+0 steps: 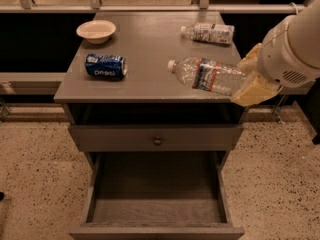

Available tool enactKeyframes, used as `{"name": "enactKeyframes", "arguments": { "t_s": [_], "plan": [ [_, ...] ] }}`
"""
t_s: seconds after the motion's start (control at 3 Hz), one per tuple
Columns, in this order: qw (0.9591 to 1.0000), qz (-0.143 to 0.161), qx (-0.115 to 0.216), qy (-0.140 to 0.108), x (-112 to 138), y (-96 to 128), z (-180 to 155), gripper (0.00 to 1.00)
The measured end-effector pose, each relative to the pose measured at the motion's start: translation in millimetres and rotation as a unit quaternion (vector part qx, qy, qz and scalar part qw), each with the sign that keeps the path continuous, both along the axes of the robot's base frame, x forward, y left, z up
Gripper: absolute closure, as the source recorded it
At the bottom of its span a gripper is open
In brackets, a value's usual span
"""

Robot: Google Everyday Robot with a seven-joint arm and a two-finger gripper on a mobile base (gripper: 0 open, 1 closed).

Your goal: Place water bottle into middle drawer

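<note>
water bottle (pixel 207 76) in claw (pixel 248 78) over cabinet (pixel 145 54), drawer (pixel 155 210) open

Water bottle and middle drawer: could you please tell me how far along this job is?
Done: the middle drawer stands open and the gripper, at the front right corner of the cabinet, is shut on the base end of the water bottle. In hand: the bottle hangs sideways over its top, cap left. Left: lower it into the drawer and release.
</note>
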State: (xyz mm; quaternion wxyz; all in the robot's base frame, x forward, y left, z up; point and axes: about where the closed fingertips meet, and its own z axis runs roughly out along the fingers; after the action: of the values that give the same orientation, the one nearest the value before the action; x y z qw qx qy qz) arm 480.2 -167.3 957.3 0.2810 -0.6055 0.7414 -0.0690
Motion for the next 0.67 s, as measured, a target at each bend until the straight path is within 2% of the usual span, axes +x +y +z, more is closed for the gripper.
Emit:
{"name": "enactKeyframes", "arguments": {
  "t_s": [0.33,0.67],
  "plan": [
    [1.0,0.001,-0.001,0.001,0.2,0.7,-0.3,1.0],
    [0.9996,0.015,0.025,0.004,-4.3,14.9,-36.6,1.0]
  ]
}}
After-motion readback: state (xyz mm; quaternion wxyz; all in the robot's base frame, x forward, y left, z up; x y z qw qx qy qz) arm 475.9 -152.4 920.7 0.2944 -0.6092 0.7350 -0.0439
